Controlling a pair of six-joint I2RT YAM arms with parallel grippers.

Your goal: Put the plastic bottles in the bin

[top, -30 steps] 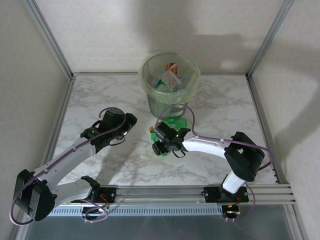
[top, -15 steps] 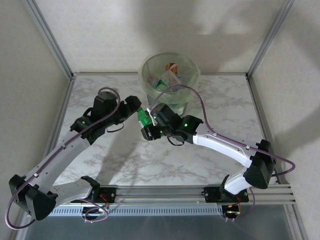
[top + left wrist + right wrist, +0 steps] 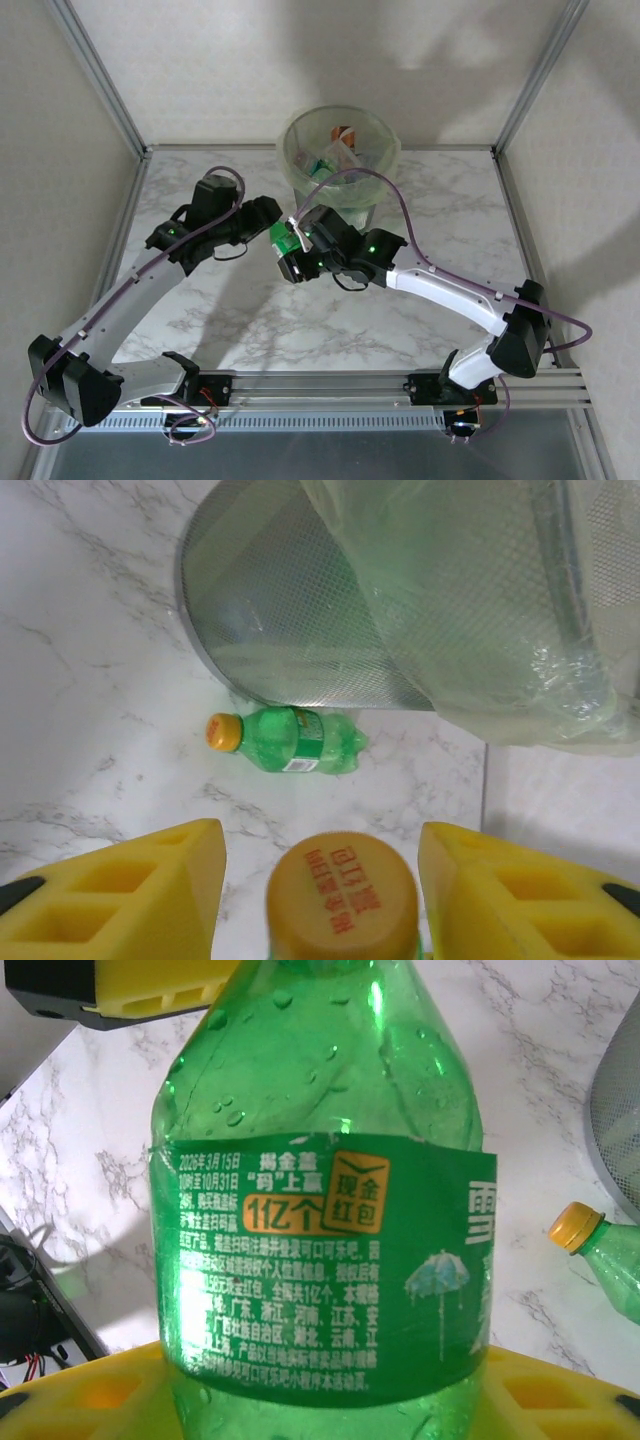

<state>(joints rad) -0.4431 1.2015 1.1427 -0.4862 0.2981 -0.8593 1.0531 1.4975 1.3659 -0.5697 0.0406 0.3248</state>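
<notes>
Plastic bottles (image 3: 338,148) lie in a heap inside the bin (image 3: 393,150), the grey mesh pail with the pale green bag over its rim, standing at the middle of the far edge of the tabletop (image 3: 300,335).

Out in front of the bin, one green bottle (image 3: 287,238) is up in the air over the middle of the tabletop, a little toward the left edge. The right fingers (image 3: 90,1395) pinch it from both sides around its lower body, yellow pads pressed against the plastic. Its green label with white print and an orange patch faces the right wrist camera.

The bottle's orange cap (image 3: 342,890) with red lettering points at the left arm. The left fingers (image 3: 120,890) stand spread on either side of that cap. There is a clear gap on one side, while the other pad is right at the cap's edge; I cannot tell if it touches.

Down on the tabletop, a second green bottle (image 3: 290,742) lies on its side just beside the foot of the bin, with an orange cap of its own. Neither arm is touching that one.
</notes>
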